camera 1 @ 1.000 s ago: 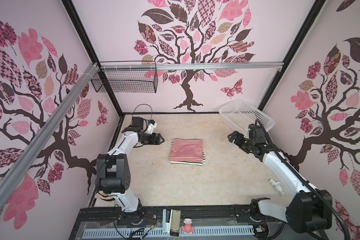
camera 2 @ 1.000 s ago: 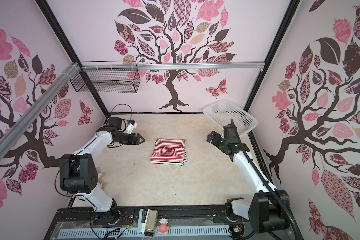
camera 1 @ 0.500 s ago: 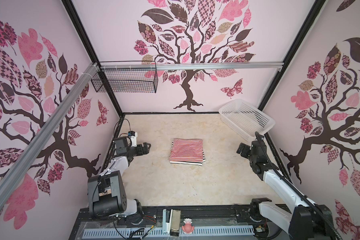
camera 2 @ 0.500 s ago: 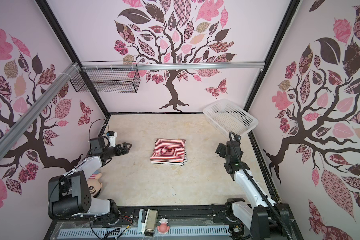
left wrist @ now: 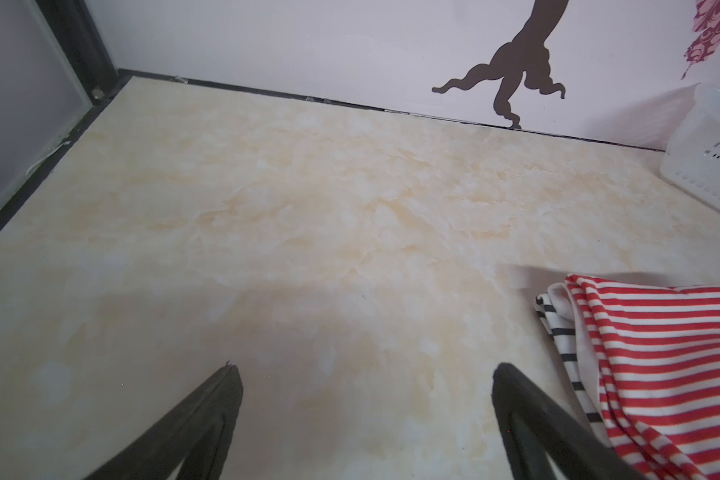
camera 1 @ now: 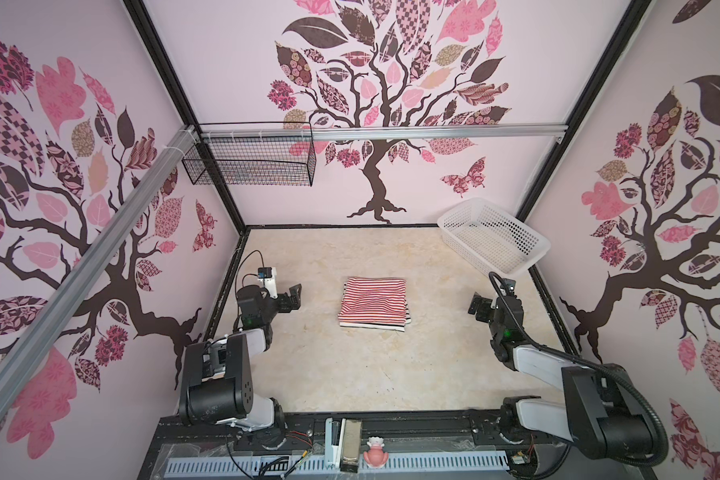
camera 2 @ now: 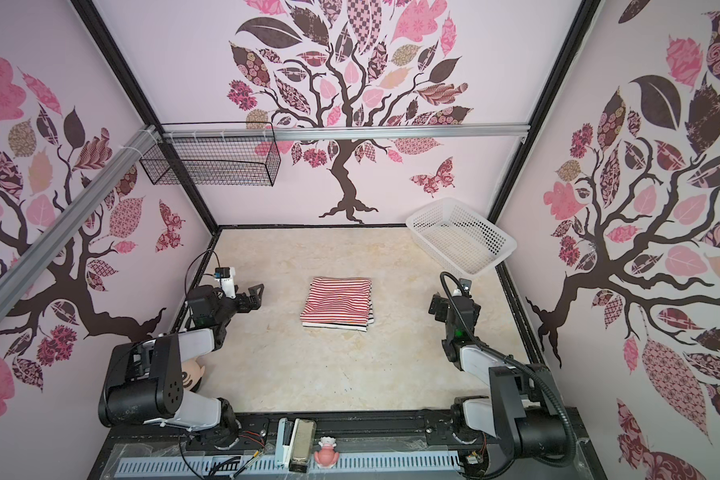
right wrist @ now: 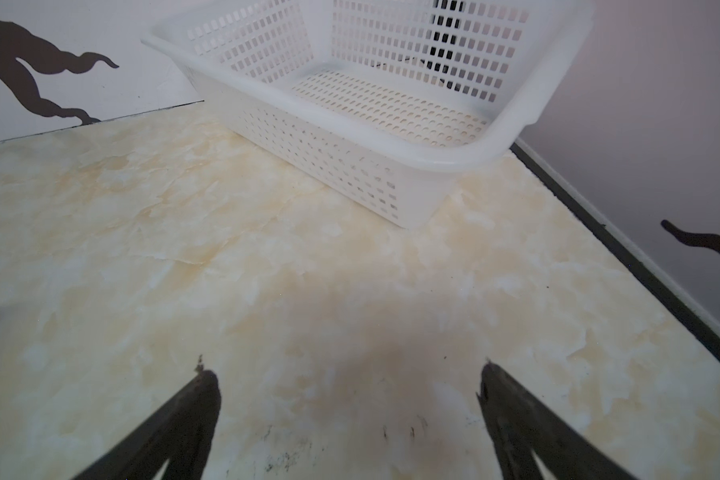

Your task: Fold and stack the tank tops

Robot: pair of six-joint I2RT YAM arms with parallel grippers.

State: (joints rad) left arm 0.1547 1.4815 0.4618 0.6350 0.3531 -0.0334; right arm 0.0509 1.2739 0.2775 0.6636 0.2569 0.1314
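Note:
The tank tops lie folded in one stack at the middle of the table. The red-and-white tank top (camera 1: 373, 300) (camera 2: 336, 301) is on top. Only a striped edge of the black-and-white tank top (camera 1: 371, 326) (camera 2: 335, 326) shows beneath it. In the left wrist view the red top (left wrist: 661, 365) and the black-and-white edge (left wrist: 558, 332) lie just beside one fingertip. My left gripper (camera 1: 294, 297) (camera 2: 256, 296) (left wrist: 364, 374) is open and empty, left of the stack and apart from it. My right gripper (camera 1: 476, 307) (camera 2: 437, 309) (right wrist: 346, 370) is open and empty over bare table to the stack's right.
A white perforated basket (camera 1: 512, 232) (camera 2: 460, 237) (right wrist: 350, 166) stands empty and set at an angle in the back right corner. A black wire basket (camera 1: 250, 162) hangs on the rail at the back left. The marble-patterned table (camera 1: 350, 374) has black frame edges.
Both arms have drawn back toward the front of the table. The left gripper moved away from the back left, the right gripper away from the basket. The stack has not moved.

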